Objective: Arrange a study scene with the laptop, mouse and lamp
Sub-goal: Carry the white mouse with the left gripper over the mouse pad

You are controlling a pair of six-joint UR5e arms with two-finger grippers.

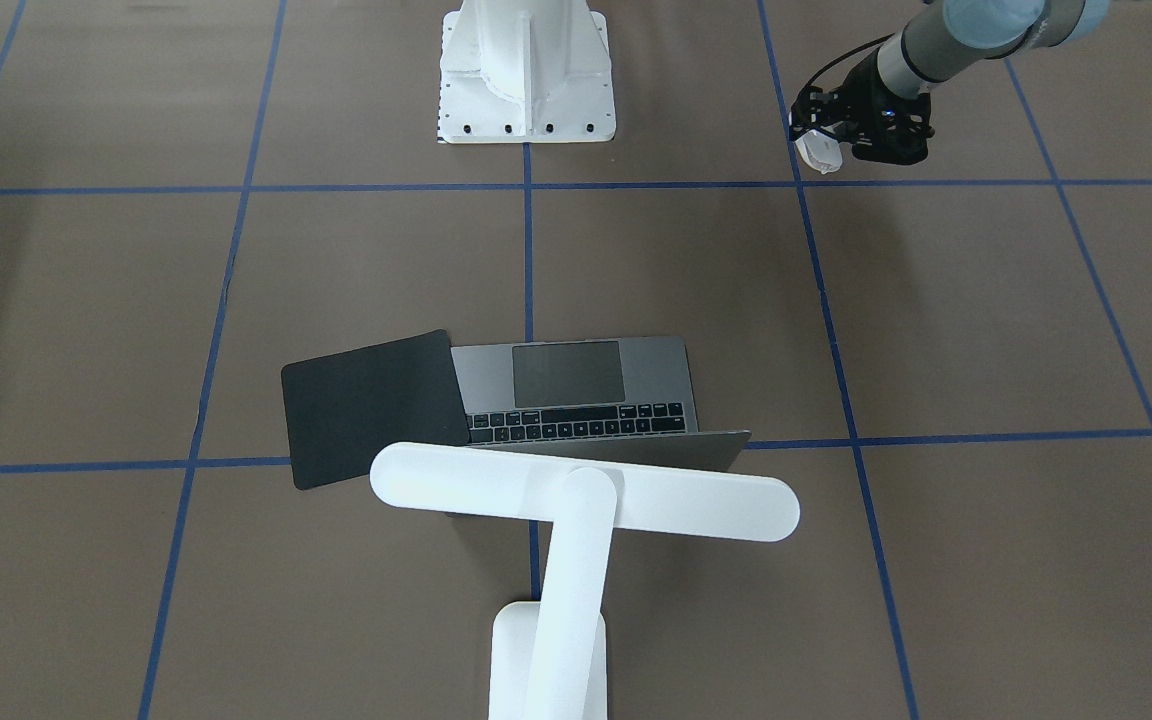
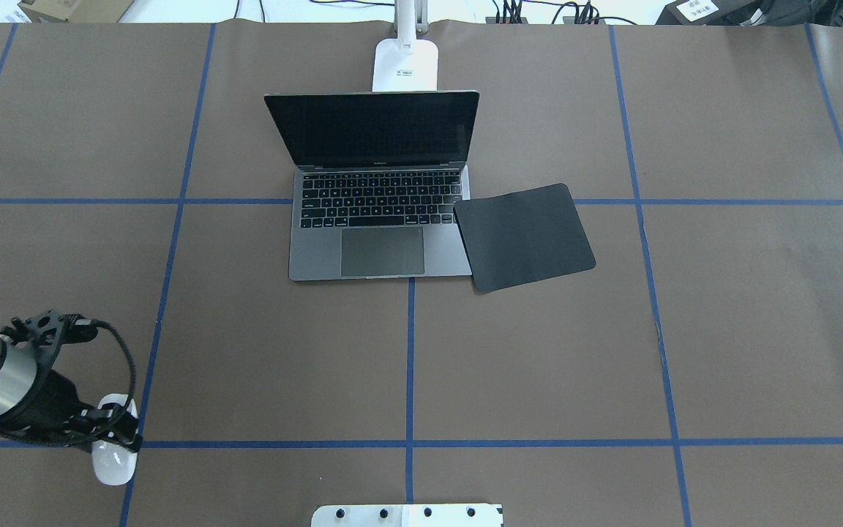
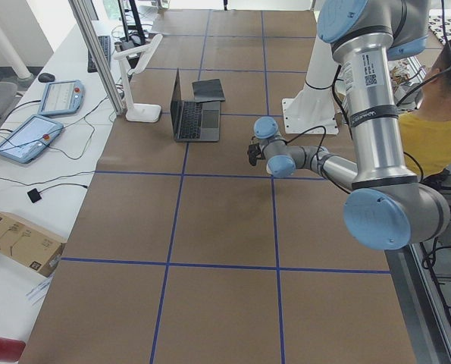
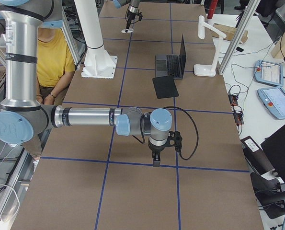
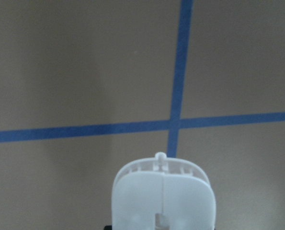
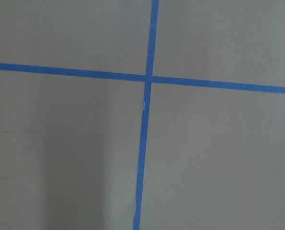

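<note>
Left fingers are closed on the mouse, lower left of the overhead view, right by a blue tape crossing. The wrist view shows the mouse end-on at the bottom edge, grip contact hidden. The mouse is clear of the tabletop. Right fingers point down over bare tabletop in the side view; can't tell whether they are open or closed, nothing seen in them.

The laptop is open at upper centre, with the lamp behind it and its bar over the lid. The black mat touches the laptop's right edge.

Risks, my judgement:
- Mouse is smooth and rounded, so it could slip or rotate on the long carry to the mat.
- Path passes in front of the laptop, so the arm could clip its front edge.
- Mat corner may overlap the laptop, so a drop near that edge leaves the mouse tilted.
</note>
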